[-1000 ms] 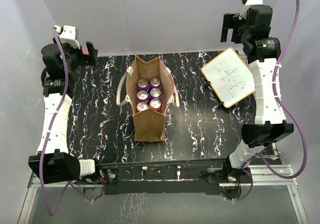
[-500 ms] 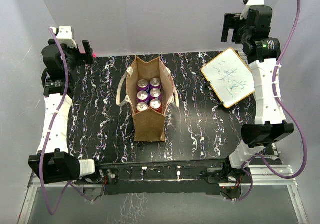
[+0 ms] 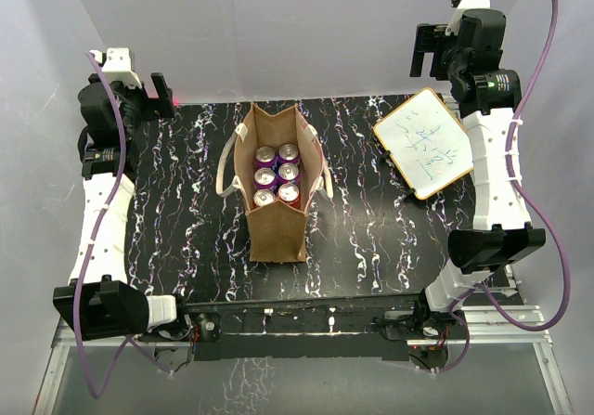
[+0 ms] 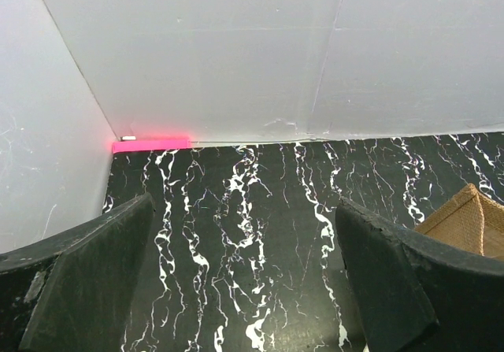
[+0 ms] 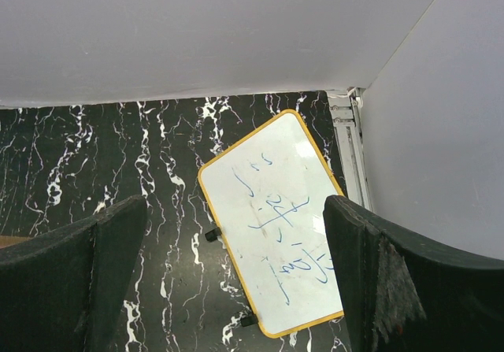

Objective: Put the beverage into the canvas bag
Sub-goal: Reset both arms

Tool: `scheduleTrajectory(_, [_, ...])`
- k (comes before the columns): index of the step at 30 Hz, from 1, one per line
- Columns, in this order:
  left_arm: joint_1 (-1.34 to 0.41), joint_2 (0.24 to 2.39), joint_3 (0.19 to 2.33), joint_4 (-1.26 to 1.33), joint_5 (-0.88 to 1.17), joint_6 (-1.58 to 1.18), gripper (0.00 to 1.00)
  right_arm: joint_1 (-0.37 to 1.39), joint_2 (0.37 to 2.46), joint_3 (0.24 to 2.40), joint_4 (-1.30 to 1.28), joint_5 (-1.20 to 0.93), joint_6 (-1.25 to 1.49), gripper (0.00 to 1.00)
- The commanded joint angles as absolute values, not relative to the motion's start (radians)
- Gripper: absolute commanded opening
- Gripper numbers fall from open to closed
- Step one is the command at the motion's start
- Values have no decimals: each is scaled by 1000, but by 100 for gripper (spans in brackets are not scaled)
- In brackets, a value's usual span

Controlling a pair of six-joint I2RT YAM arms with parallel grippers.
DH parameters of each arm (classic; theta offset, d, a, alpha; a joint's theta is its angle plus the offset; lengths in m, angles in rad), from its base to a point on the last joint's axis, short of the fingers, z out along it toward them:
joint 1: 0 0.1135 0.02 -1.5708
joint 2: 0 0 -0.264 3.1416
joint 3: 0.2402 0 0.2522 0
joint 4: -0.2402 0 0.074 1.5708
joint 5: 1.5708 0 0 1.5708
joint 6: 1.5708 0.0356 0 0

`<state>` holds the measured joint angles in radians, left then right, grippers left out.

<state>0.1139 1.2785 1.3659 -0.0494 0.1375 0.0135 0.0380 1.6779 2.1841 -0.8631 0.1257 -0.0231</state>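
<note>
Upright near the middle of the black, white-veined table (image 3: pixel 186 211): the canvas bag (image 3: pixel 277 237), tall and brown, mouth open toward the overhead camera, plain near wall facing the arm bases. Off its left rim, one cream loop handle (image 3: pixel 225 169) drooping outward; off its right rim, another. Down inside the bag, six cans (image 3: pixel 289 172) with silver tops, five purple and the near right one red, packed in two rows of three, touching one another and taking up most of the opening; no telling from above whether any of them leans. Nothing gripped by either arm. Well to the left of the bag and farther back, close to the rear wall (image 4: pixel 236 53): the left gripper (image 3: pixel 160 97), jaws spread wide and empty, with only bare tabletop between its two dark pads (image 4: pixel 94 281) in the left wrist view. At the right edge of that same view, just a tan corner of the bag, apart from the pads. Farther left of the bag, at the foot of the rear wall, a short pink strip (image 4: pixel 151 143). Well to the right of the bag and beyond it, held high: the right gripper (image 3: pixel 429 51), jaws likewise wide apart and holding nothing. To the right of the bag, well apart from it, a yellow-framed whiteboard (image 3: pixel 425 142) with blue scribbles, set askew to the table edges, two small black feet on the edge nearer the bag; seen between the right gripper's pads in the right wrist view, but well below them and untouched.
</note>
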Motion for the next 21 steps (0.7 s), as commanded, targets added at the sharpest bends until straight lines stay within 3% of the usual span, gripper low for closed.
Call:
scheduleTrajectory(1, [112,1247,1373,-29,140,3,97,35,1662,2196,-818,114,-10,98])
scheduleTrajectory(12, [112,1248,1344,-26,236,53,97,35,1654,2189,-821,117,-18,98])
scheduleTrajectory(21, [100,1253,1339,-16,194,91,97,35,1659,2192,-821,114,-19,99])
